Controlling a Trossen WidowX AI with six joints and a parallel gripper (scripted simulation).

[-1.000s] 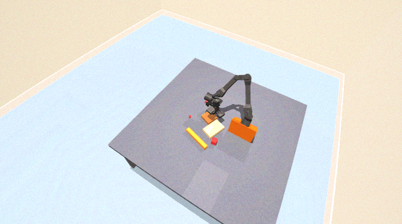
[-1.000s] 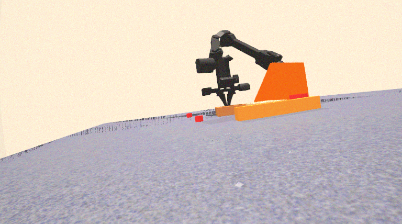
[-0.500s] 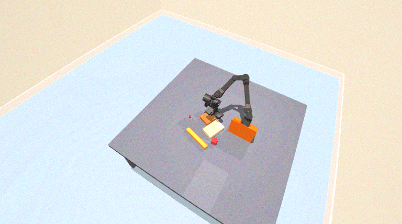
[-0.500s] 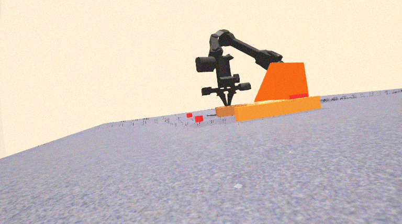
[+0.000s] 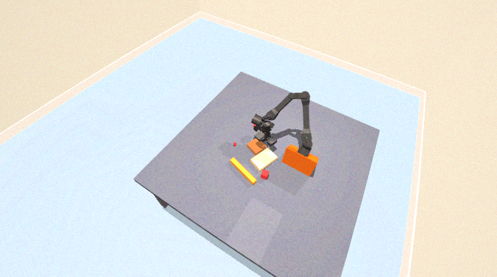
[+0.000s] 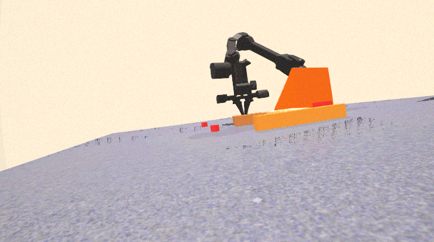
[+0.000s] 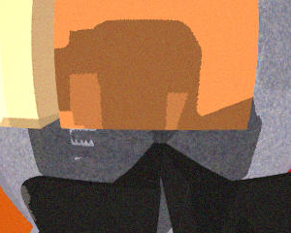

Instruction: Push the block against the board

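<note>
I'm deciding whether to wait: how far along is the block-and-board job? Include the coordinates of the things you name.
Looks done: the square orange block point(image 5: 254, 145) point(image 6: 243, 120) point(image 7: 228, 58) lies close alongside the cream board point(image 5: 263, 159) point(image 6: 285, 110) point(image 7: 12, 63); contact is unclear. In hand: aligning, probably; the shut, empty gripper point(image 5: 266, 139) point(image 6: 244, 113) point(image 7: 159, 149) is beside the block. Left: confirm flush contact and even edges, then withdraw.

Block point(image 5: 252, 145) point(image 6: 242, 120) point(image 7: 228, 58) behind board point(image 5: 263, 159) point(image 6: 278, 110) point(image 7: 10, 58) (top view) — bar point(image 5: 242, 171) point(image 6: 300, 117) left, tool point(image 5: 265, 140) point(image 6: 244, 113) point(image 7: 159, 149) behind block.

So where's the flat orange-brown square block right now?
In the top view, the flat orange-brown square block lies beside the flat cream board, on the side toward the closed black gripper.
</note>
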